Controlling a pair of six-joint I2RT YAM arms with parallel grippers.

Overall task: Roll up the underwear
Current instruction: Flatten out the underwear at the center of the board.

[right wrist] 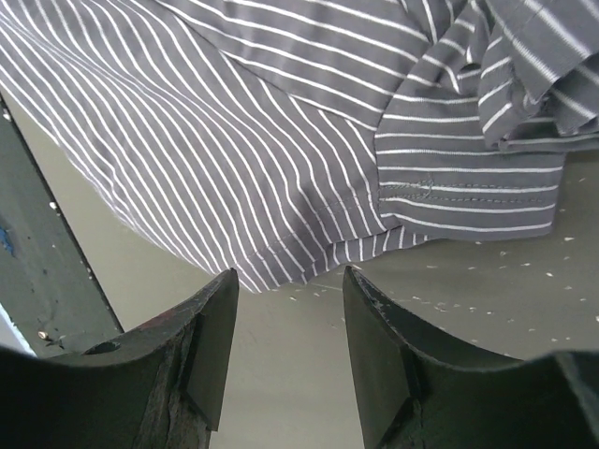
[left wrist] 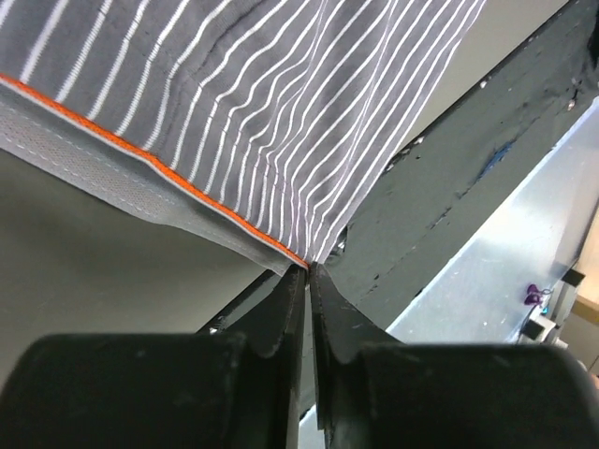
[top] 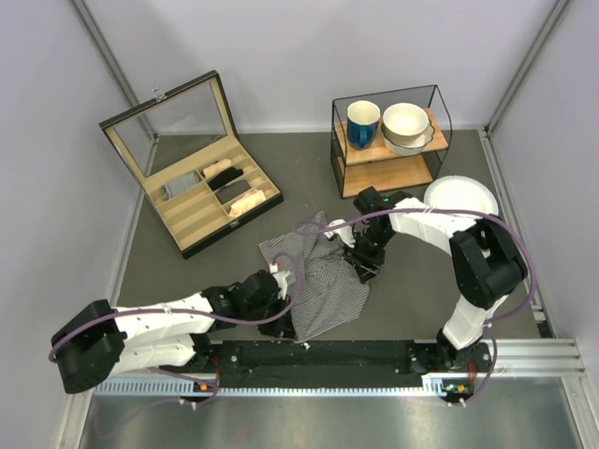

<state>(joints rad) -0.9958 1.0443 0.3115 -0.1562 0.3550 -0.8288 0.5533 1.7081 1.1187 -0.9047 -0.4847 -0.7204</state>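
Pinching the underwear (left wrist: pixel 281 112) at its orange-trimmed hem, the left gripper (left wrist: pixel 308 268) is clamped on cloth.
Right gripper (right wrist: pixel 290 281) hangs, jaws apart, over its 3 o'clock edge; the garment lies rumpled on the tabletop (top: pixel 412 290), toward 6 o'clock of centre.

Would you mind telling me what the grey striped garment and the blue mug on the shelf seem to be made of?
The grey, white-striped underwear looks like thin matte fabric: it folds and shows stitched hems. The blue mug looks like glazed ceramic, smooth with a white inside, though plastic is possible.
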